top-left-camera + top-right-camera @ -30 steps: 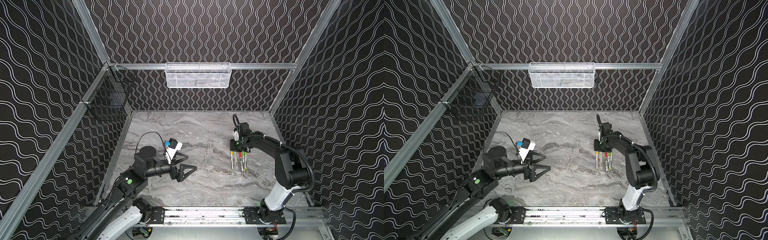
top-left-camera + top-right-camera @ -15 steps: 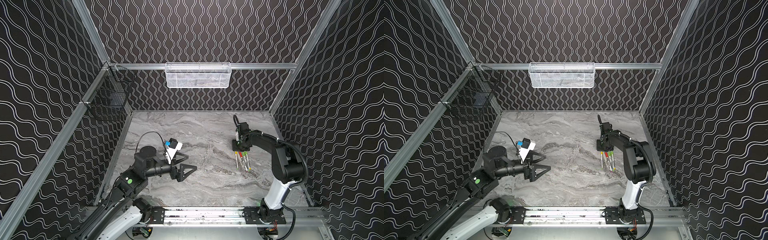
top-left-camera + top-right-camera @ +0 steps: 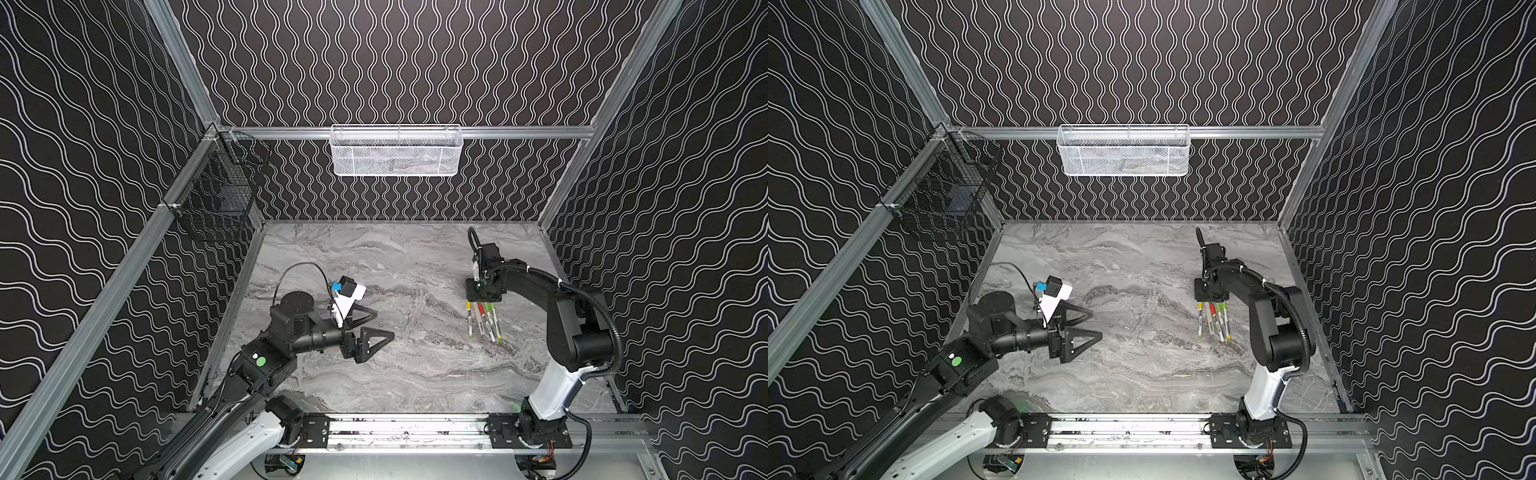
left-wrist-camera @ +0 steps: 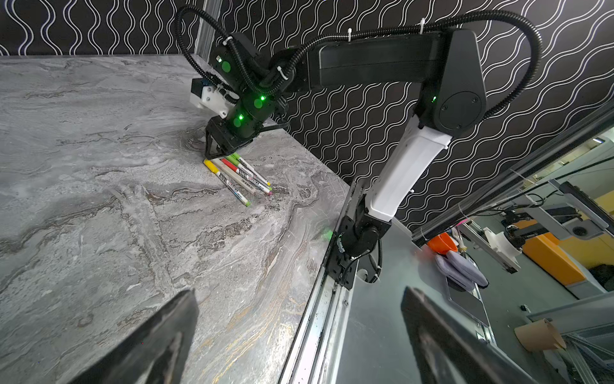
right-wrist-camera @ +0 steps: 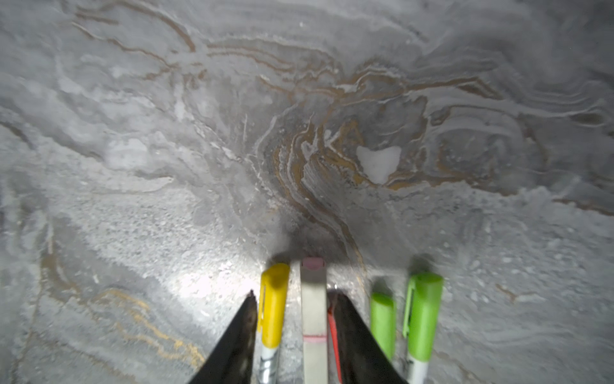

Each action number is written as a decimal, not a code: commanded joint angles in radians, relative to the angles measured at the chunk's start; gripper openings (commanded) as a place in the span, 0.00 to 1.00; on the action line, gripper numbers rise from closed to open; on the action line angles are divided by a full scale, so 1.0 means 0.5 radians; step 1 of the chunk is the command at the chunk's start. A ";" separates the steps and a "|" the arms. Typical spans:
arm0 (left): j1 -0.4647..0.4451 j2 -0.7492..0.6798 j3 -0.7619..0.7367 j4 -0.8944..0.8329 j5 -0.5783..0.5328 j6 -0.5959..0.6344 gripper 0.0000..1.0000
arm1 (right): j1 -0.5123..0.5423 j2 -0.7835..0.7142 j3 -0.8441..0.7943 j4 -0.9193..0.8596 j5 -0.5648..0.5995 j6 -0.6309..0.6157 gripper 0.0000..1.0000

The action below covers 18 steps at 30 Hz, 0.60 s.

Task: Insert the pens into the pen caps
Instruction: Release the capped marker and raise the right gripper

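Pens (image 3: 482, 322) first: where do we have them?

All five lie side by side on the desk (image 3: 415, 374), right of centre in both top views, each with a cap on as far as we can see. In the right wrist view the yellow cap (image 5: 274, 302), the pale cap (image 5: 314, 299) and two green caps (image 5: 383, 319) line the lower edge. The red cap (image 5: 333, 332) is only a sliver behind a finger.

And our right hand?

The right hand (image 5: 294, 296) points straight down over the cap ends, its fingers parted and straddling the yellow and pale caps. We judge that it pinches nothing; whether a finger grazes a cap we cannot tell. In a top view the arm rises from its base at lower right, elbow high, with the forearm running toward the upper left and the wrist bent down.

So how do we do this step well?

It looks to us like a letting-go, with the capping about done. We should lift straight up before moving sideways, so no finger drags a pen out of the row. After that we should check that each cap sits flush, the half-hidden red one above all.

Left hand?

The left hand (image 3: 384, 325) hovers left of centre, level above the desk. Its fingers are spread wide and empty, aimed toward the pens but well apart from them.
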<state>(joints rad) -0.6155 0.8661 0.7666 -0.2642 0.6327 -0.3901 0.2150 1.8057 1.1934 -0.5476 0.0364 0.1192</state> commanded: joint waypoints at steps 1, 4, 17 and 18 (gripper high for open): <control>0.001 0.022 0.002 0.053 -0.038 0.008 0.99 | 0.000 -0.054 0.012 -0.054 0.015 -0.024 0.48; 0.000 0.073 0.012 0.020 -0.068 0.019 0.99 | 0.000 -0.111 0.003 -0.055 0.006 -0.030 0.53; 0.003 0.405 0.199 -0.407 -0.972 0.033 0.99 | 0.000 -0.569 -0.378 0.478 -0.024 -0.025 1.00; 0.005 0.423 0.219 -0.446 -1.108 0.039 0.99 | 0.000 -0.595 -0.448 0.524 -0.003 -0.036 1.00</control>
<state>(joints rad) -0.6155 1.0592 0.8528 -0.4267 0.3107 -0.3866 0.2153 1.5398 1.0080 -0.4042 0.0311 0.1066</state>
